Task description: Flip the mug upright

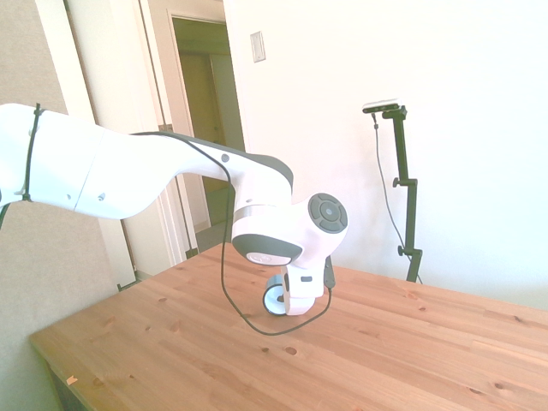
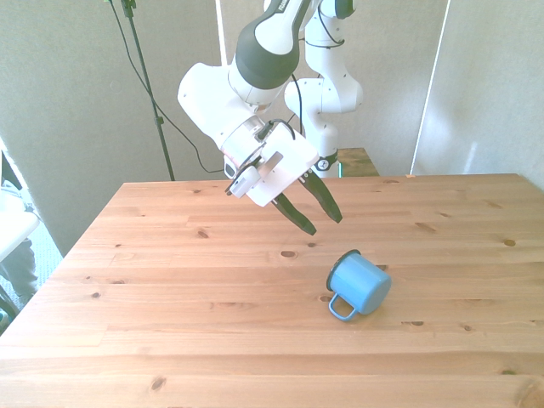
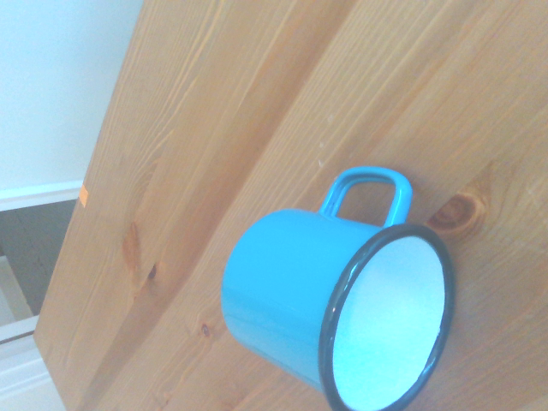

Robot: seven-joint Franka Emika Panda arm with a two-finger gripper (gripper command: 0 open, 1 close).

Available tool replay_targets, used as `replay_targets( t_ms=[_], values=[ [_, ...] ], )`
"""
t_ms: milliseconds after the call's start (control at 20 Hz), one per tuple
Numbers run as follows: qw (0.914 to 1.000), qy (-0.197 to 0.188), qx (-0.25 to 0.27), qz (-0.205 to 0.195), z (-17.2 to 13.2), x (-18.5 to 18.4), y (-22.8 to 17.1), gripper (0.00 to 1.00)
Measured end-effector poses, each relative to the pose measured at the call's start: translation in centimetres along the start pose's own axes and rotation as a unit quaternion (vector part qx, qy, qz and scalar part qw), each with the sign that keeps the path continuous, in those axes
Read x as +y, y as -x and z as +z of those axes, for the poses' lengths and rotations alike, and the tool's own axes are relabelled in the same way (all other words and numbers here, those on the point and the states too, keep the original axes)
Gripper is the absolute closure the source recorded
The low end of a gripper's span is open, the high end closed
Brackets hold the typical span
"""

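The mug (image 2: 359, 286) is a small light-blue enamel one, lying on its side on the wooden table (image 2: 170, 280), its handle toward the camera and its mouth facing the robot. In the wrist view the mug (image 3: 334, 312) shows its white inside, dark rim and loop handle. In the side view only the white mouth of the mug (image 1: 275, 299) peeks out behind the arm. My gripper (image 2: 320, 218) hangs open above the table, tilted, a short way up and toward the front view's left of the mug. Nothing is between its fingers.
The wooden table's edge (image 3: 94, 214) runs well away from the mug in the wrist view. A black cable (image 1: 248, 321) loops down from the arm close to the tabletop. A doorway (image 1: 205, 120) and white wall lie beyond the table.
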State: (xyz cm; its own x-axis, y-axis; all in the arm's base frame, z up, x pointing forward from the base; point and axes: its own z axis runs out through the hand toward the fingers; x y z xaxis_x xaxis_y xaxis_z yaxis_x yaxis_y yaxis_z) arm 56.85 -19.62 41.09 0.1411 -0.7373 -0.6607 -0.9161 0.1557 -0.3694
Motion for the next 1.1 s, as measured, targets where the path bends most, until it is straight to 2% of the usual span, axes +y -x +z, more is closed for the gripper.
replay_targets(
  t_ms=[550,850,1100],
  values=[
    [0.997,0.014,-0.071,0.025,-1.3,-0.6,-1.3,0.0],
    [0.9962,0.02,-0.079,0.031,-1.1,-0.6,-1.5,0.0],
    [0.9938,-0.012,-0.095,0.057,0.1,-1.2,-1.9,0.0]
  ],
)
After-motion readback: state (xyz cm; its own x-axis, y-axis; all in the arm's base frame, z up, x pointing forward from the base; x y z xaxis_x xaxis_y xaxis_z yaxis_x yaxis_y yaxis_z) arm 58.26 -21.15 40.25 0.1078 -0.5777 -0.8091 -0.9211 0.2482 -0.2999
